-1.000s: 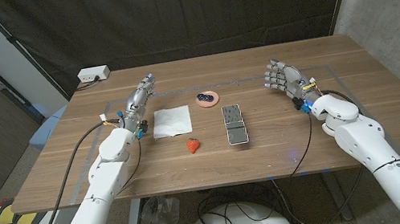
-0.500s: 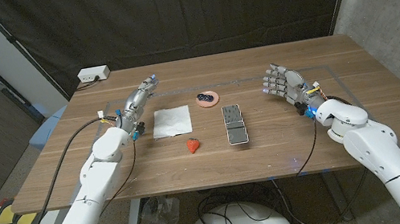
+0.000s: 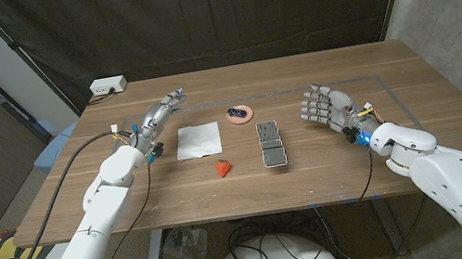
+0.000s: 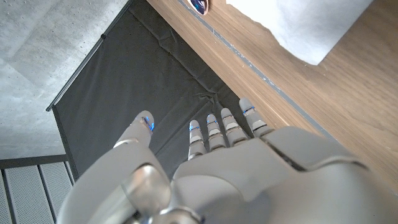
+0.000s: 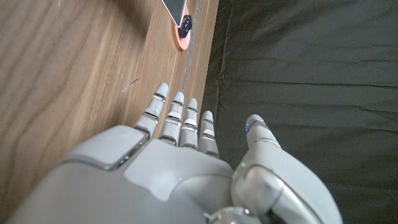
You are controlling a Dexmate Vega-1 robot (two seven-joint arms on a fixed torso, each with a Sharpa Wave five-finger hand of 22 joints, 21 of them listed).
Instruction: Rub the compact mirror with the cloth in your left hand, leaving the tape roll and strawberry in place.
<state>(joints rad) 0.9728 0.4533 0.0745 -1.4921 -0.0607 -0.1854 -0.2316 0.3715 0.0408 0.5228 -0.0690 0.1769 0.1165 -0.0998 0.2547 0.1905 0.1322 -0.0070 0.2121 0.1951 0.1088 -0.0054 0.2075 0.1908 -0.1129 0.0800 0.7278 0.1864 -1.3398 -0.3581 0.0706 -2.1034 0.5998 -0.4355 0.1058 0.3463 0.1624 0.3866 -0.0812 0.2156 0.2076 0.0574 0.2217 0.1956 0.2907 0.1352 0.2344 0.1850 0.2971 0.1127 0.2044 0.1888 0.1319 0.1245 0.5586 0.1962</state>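
Against the picture from a second before, we saw that both arms had shifted. The left hand point(image 3: 162, 111) had edged a little further along the table's point(image 3: 419, 131) far-left part, its forearm drawn more to the outside, and it lay just left of the cloth point(image 3: 198, 141) without touching it. The right hand point(image 3: 325, 102) had come inward and nearer, closing some of the gap to the compact mirror point(image 3: 271, 144), though it stayed well apart from it. The cloth, the mirror, the strawberry point(image 3: 223, 167) and the tape roll point(image 3: 240, 113) had not moved.

We found the left hand holding nothing, its fingers point(image 4: 214, 134) stretched out straight and close side by side, the thumb set apart. The right hand was likewise free of any object, its fingers point(image 5: 180, 121) extended side by side and the thumb splayed off to one side.

The compact mirror lay opened flat near the table's middle, a grey rectangle in two hinged halves. Its long axis ran from the robot's near side toward the far side, with the far end pointing past the right of the pink tape roll just beyond it. The white cloth lay spread flat to the mirror's left, and the red strawberry sat between them, nearer the front edge.

We could read no brand, label or writing on the mirror or any other thing; the surfaces were too small to tell.
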